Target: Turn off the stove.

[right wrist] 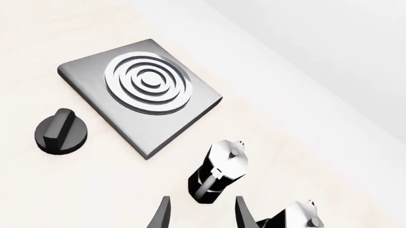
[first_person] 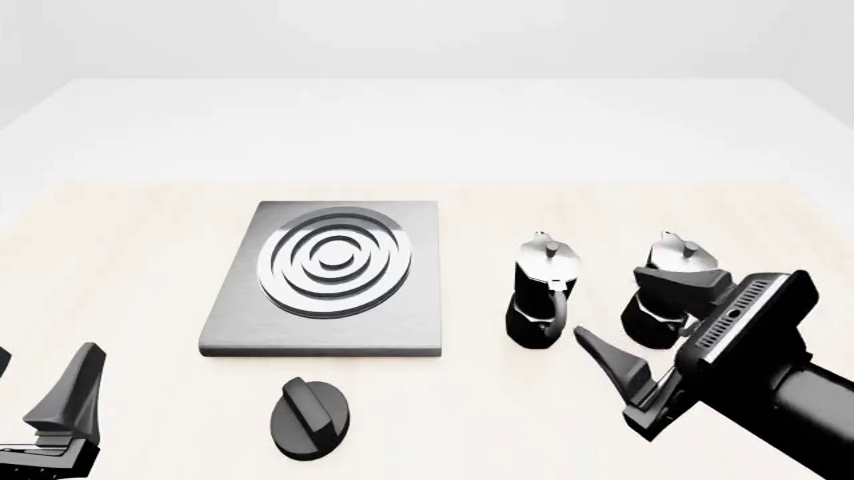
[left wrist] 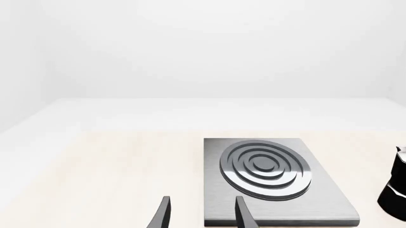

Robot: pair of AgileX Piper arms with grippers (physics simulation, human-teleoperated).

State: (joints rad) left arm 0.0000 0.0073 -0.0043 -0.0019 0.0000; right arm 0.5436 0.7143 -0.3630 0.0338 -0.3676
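Note:
The stove is a flat grey slab (first_person: 400, 320) with silver burner rings (first_person: 334, 262), left of the table's centre. Its round black ridged knob (first_person: 311, 418) lies apart on the table, just in front of the slab. My left gripper (first_person: 40, 388) is open and empty at the near left, well left of the knob. In the left wrist view its fingers (left wrist: 163, 213) point at the slab (left wrist: 317, 194), and the knob is out of that view. My right gripper (first_person: 617, 368) is open and empty at the near right. The right wrist view shows slab (right wrist: 190, 107) and knob (right wrist: 62, 133).
Two black-and-silver moka pots (first_person: 543, 295) (first_person: 671, 290) stand upright right of the stove, just beyond my right gripper. The right wrist view shows them (right wrist: 219, 171) (right wrist: 298, 216) close to its fingers (right wrist: 244, 216). One pot (left wrist: 396, 187) shows at the left wrist view's edge.

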